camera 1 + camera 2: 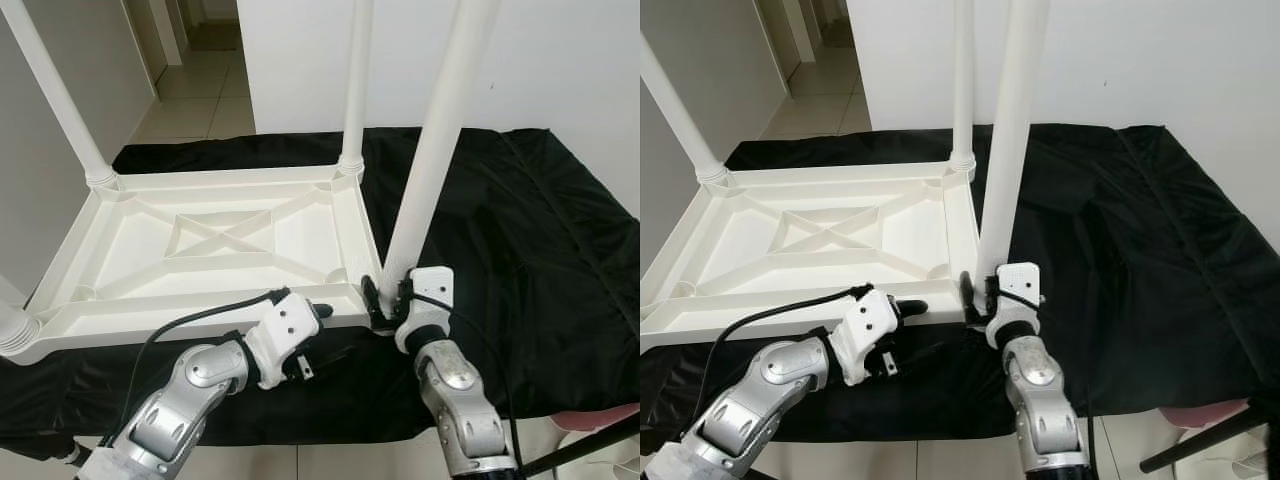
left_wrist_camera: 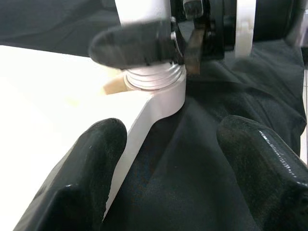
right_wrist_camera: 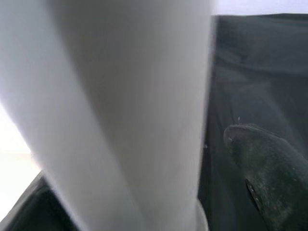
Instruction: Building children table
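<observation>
Two silver arms reach over black cloth: right gripper open around a white table leg at the upturned white tabletop corner, left gripper spread open beside its edge

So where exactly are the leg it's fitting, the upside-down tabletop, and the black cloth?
white leg (image 1: 430, 160), left eye view, middle of its shaft.
tabletop (image 1: 150, 235), left eye view, ribbed underside, left of the cross.
black cloth (image 1: 520, 240), left eye view, bare stretch right of the leg.
</observation>
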`<state>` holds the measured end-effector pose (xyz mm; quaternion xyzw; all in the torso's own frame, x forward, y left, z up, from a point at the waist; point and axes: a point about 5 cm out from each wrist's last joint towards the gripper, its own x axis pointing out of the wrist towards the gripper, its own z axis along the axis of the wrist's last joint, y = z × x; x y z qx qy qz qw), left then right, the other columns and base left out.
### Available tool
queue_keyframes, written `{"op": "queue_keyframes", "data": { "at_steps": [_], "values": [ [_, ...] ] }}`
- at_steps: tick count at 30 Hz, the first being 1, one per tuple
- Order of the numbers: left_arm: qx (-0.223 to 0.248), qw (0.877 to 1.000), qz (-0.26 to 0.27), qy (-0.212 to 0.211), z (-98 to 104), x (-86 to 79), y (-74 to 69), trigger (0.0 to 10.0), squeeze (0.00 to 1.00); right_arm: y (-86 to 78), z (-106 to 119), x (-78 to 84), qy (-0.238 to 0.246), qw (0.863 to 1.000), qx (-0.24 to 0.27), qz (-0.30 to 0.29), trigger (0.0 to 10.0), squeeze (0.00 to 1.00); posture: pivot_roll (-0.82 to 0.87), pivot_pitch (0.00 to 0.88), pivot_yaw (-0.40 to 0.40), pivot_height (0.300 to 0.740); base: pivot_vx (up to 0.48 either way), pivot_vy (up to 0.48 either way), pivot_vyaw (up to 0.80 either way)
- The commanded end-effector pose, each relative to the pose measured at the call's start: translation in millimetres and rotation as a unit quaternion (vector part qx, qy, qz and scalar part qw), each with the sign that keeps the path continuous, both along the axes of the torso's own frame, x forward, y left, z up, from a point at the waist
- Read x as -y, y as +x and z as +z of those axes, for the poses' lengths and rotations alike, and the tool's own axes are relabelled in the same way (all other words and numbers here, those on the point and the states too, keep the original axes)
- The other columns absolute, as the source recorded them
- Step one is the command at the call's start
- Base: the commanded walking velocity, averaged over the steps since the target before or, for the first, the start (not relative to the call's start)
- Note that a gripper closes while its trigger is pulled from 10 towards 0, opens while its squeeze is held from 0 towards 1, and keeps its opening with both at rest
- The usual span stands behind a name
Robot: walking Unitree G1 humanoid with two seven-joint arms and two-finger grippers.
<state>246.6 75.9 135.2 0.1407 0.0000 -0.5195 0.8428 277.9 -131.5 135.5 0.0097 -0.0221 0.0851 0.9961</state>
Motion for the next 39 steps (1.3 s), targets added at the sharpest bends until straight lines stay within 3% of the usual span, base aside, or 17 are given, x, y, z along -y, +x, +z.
{"op": "queue_keyframes", "data": {
  "at_steps": [1, 2, 3, 6, 8, 13, 17, 18, 22, 23, 24, 26, 27, 37, 38, 39],
  "values": [
    [-0.013, 1.000, -0.013, 0.007, -5, -4.1, -1.4, 10.0, 0.00, 0.8, 4, 1.4, 0.008, 1.000, 0.008, 0.005, 10.0, 0.00, -0.06, 0.030, 0.058, 0.740, 0.000, 0.000, 0.00],
    [-0.016, 1.000, -0.018, 0.008, -5, -4.5, -3.0, 10.0, 0.00, 3.8, 7, 6.1, 0.001, 0.999, 0.009, 0.044, 10.0, 0.00, -0.06, 0.029, 0.060, 0.740, 0.000, 0.000, 0.00],
    [-0.016, 1.000, -0.018, 0.008, -5, -4.5, -3.0, 10.0, 0.00, 3.8, 7, 6.1, 0.001, 0.999, 0.009, 0.044, 10.0, 0.00, -0.06, 0.029, 0.060, 0.740, 0.000, 0.000, 0.00],
    [-0.020, 0.999, -0.029, 0.011, -5, -6.0, -7.1, 10.0, 0.00, 11.2, 16, 12.4, -0.047, 0.983, 0.013, 0.177, 10.0, 0.00, -0.06, 0.037, 0.064, 0.740, 0.000, 0.000, 0.00],
    [-0.020, 0.999, -0.029, 0.011, -5, -6.0, -7.1, 10.0, 0.00, 11.2, 16, 12.4, -0.047, 0.983, 0.013, 0.177, 10.0, 0.00, -0.06, 0.037, 0.064, 0.740, 0.000, 0.000, 0.00],
    [-0.021, 0.999, -0.026, -0.004, 1, -5.5, -3.9, 10.0, 0.00, 21.4, 15, 13.5, -0.079, 0.958, 0.004, 0.277, 10.0, 0.00, -0.06, 0.045, 0.069, 0.740, 0.000, 0.000, 0.00],
    [-0.020, 0.999, -0.026, -0.004, 1, -5.7, -3.6, 10.0, 0.00, 23.2, 15, 12.9, -0.082, 0.955, 0.004, 0.286, 10.0, 0.00, -0.06, 0.047, 0.071, 0.740, 0.000, 0.000, 0.00],
    [-0.020, 1.000, -0.025, -0.003, 2, -6.1, -3.5, 10.0, 0.00, 28.4, 13, 10.5, -0.096, 0.942, -0.003, 0.320, 10.0, 0.00, -0.05, 0.047, 0.074, 0.740, 0.000, 0.000, 0.00],
    [-0.019, 1.000, -0.023, -0.004, 3, -6.6, -3.0, 10.0, 0.00, 32.3, 12, 10.1, -0.109, 0.935, -0.008, 0.338, 10.0, 0.00, -0.04, 0.044, 0.077, 0.740, 0.000, 0.000, 0.00],
    [-0.018, 1.000, -0.023, -0.004, 4, -6.9, -2.8, 10.0, 0.00, 33.6, 11, 11.0, -0.113, 0.931, -0.011, 0.347, 8.7, 0.00, -0.04, 0.042, 0.078, 0.740, 0.000, 0.000, 0.00],
    [-0.018, 1.000, -0.024, -0.003, 4, -7.0, -2.9, 10.0, 0.00, 34.6, 10, 12.3, -0.117, 0.929, -0.014, 0.352, 4.8, 0.00, -0.04, 0.040, 0.079, 0.740, 0.000, 0.000, 0.00],
    [-0.018, 1.000, -0.024, -0.003, 4, -7.1, -3.0, 10.0, 0.00, 35.5, 9, 13.6, -0.119, 0.926, -0.015, 0.357, 4.8, 0.00, -0.04, 0.040, 0.079, 0.740, 0.000, 0.000, 0.00],
    [-0.018, 1.000, -0.024, -0.002, 4, -7.5, -2.9, 10.0, 0.00, 36.3, 9, 15.2, -0.118, 0.925, -0.017, 0.361, 0.0, 0.00, -0.03, 0.038, 0.078, 0.740, 0.000, 0.000, 0.00],
    [-0.022, 1.000, -0.019, 0.000, 2, -9.6, -2.1, 10.0, 0.00, 37.0, 3, 22.4, -0.116, 0.923, -0.024, 0.367, 0.0, 0.00, -0.03, 0.047, 0.078, 0.740, 0.000, 0.000, 0.00],
    [-0.023, 1.000, -0.020, 0.001, 2, -9.1, -2.4, 10.0, 0.00, 37.9, 2, 25.8, -0.110, 0.929, -0.025, 0.352, 10.0, 0.00, -0.04, 0.046, 0.078, 0.740, 0.000, 0.000, 0.00],
    [-0.023, 1.000, -0.020, 0.001, 2, -9.1, -2.4, 10.0, 0.00, 37.9, 2, 25.8, -0.110, 0.929, -0.025, 0.352, 10.0, 0.00, -0.04, 0.046, 0.078, 0.740, 0.000, 0.000, 0.00]
  ]
}}
